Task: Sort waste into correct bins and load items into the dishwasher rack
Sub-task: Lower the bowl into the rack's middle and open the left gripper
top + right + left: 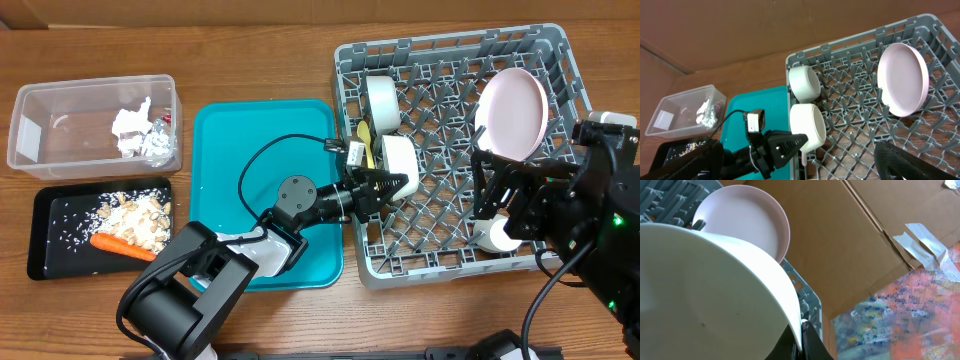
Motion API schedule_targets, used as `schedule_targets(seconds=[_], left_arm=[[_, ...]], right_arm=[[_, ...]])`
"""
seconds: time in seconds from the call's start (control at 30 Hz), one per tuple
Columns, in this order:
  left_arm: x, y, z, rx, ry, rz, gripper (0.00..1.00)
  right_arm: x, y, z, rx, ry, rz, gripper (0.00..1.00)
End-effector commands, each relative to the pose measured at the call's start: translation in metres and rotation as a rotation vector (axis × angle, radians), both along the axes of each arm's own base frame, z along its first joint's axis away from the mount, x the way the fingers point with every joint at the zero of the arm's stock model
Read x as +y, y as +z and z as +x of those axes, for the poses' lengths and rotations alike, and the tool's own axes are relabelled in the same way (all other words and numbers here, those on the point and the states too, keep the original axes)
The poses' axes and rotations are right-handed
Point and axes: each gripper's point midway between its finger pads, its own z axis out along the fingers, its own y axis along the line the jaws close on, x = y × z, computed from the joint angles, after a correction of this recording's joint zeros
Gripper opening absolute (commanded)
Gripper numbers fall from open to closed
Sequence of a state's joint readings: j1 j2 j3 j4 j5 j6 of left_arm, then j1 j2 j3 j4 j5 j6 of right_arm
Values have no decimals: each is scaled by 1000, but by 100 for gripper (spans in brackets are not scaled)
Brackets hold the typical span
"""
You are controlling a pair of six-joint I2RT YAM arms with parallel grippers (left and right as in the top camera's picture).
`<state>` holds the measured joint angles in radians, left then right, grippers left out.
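Left claw (400,184) grasps a small white bowl (398,155) at the grey pegged plastic rack's (440,120) nine o'clock edge; best to seat it between pegs before releasing.

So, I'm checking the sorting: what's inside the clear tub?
In the clear tub, a crumpled white napkin and a silver-and-red foil wrapper lie bunched together at one end. Anything beneath those two is covered and cannot be seen.

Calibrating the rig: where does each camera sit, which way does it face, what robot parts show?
Overhead: above the table, facing down on the rack; both arms show.
Left wrist: on the left arm, facing past its held bowl to the plate; two dark fingers show.
Right wrist: on the right arm, facing across the rack at the left tool; own finger shows.
All share the plate.
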<state>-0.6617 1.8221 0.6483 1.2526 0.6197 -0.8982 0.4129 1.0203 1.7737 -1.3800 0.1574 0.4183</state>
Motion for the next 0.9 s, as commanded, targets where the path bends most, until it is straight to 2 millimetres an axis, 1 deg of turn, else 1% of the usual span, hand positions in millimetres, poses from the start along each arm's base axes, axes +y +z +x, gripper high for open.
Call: schedule_targets(seconds=[0.0, 0.07, 0.13, 0.37, 0.53, 0.7, 0.8, 0.83, 0.87], left_arm=[[-4, 4, -4, -60, -23, -13, 4], [-4, 16, -7, -102, -37, -44, 4], [-6, 19, -7, -112, -42, -52, 4], [-9, 0, -6, -61, -42, 13, 4], [-9, -2, -6, -72, -43, 21, 4], [-9, -11, -6, -54, -45, 54, 4], [-10, -14, -8, -59, -59, 63, 4], [-10, -13, -9, -66, -65, 63, 9], [-10, -13, -9, -68, -65, 61, 22]], right_arm=[[-2, 4, 0, -14, -8, 3, 100], [-2, 4, 0, -14, -8, 3, 100], [-2, 4, 0, -14, -8, 3, 100], [-2, 4, 0, -13, -8, 3, 100], [-2, 4, 0, -14, -8, 3, 100], [-2, 4, 0, -14, -8, 3, 100], [-2, 4, 0, -14, -8, 3, 100], [-2, 4, 0, -14, -8, 3, 100], [-2, 4, 0, -14, -8, 3, 100]])
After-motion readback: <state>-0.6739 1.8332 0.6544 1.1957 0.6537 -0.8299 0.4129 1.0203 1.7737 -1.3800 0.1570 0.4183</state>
